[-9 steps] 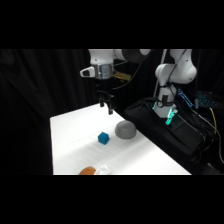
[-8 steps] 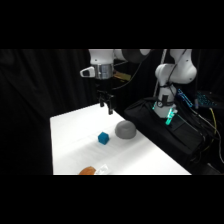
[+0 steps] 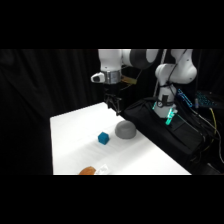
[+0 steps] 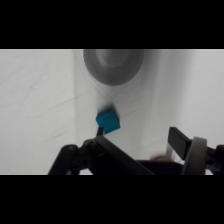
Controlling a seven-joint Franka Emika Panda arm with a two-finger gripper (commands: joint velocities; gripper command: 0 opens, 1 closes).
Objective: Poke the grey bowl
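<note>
The grey bowl [image 3: 125, 130] lies upside down as a dark dome near the table's right edge. My gripper [image 3: 114, 106] hangs above the table, behind and a little left of the bowl, not touching it. In the wrist view the grey bowl [image 4: 114, 65] fills the top middle, and the gripper [image 4: 137, 136] is open with nothing between its fingers. A small teal-blue cube [image 3: 103, 138] sits just left of the bowl; the same cube [image 4: 107, 121] shows close to the left fingertip.
A flat orange object [image 3: 88, 170] lies at the white table's [image 3: 75, 140] front edge. A black case [image 3: 165, 132] with a green-lit device stands right of the table. The arm's base [image 3: 172, 75] rises behind it.
The gripper has shifted a little to the right, toward the grey bowl. Bowl and cube have not moved.
</note>
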